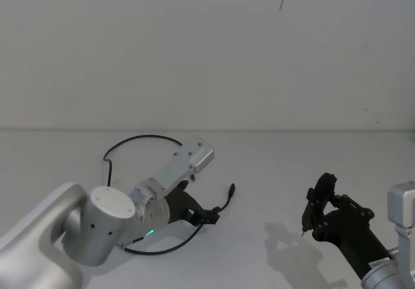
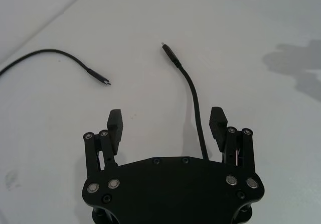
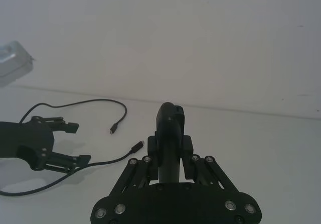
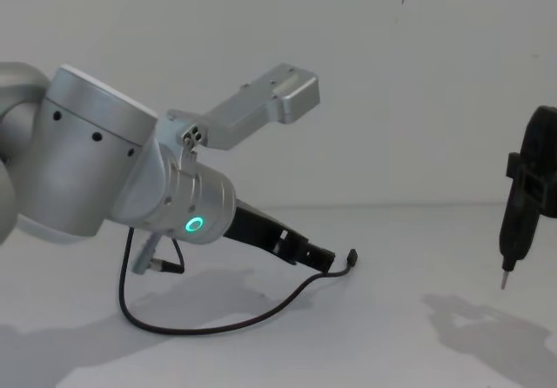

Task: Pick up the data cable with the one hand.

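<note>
1. Head view: the left arm (image 1: 97, 224) reaches forward and to the right over the white table (image 1: 279, 159). Its silver wrist angles down, bringing the fingers low to the surface. In the chest view its green ring (image 4: 193, 224) glows.
2. The left gripper (image 2: 166, 114) sits low over the table with its fingers spread wide and nothing between them gripped. In the left wrist view the cord runs up between the two pads (image 2: 216, 118), close beside one of them rather than centred. This looks like a straddle set up for a pinch, though the off-centre cord could slip out as the fingers close.
3. The data cable (image 1: 139, 136) lies loose on the table. It arcs at the far left behind the arm, passes under it, comes out on the near side and curves right. It ends in a plug (image 1: 231, 188) just beyond the fingertips. The second plug (image 2: 103, 81) lies apart from the gripper. The cord is thin and limp, so it will likely droop on both sides when lifted.
4. The right gripper (image 1: 322, 199) is well to the right, its fingers closed around a slim black pen-like tool (image 4: 520, 201). The tool's metal tip points down, above the table. The gripper is probably held there to keep clear of the pick.
</note>
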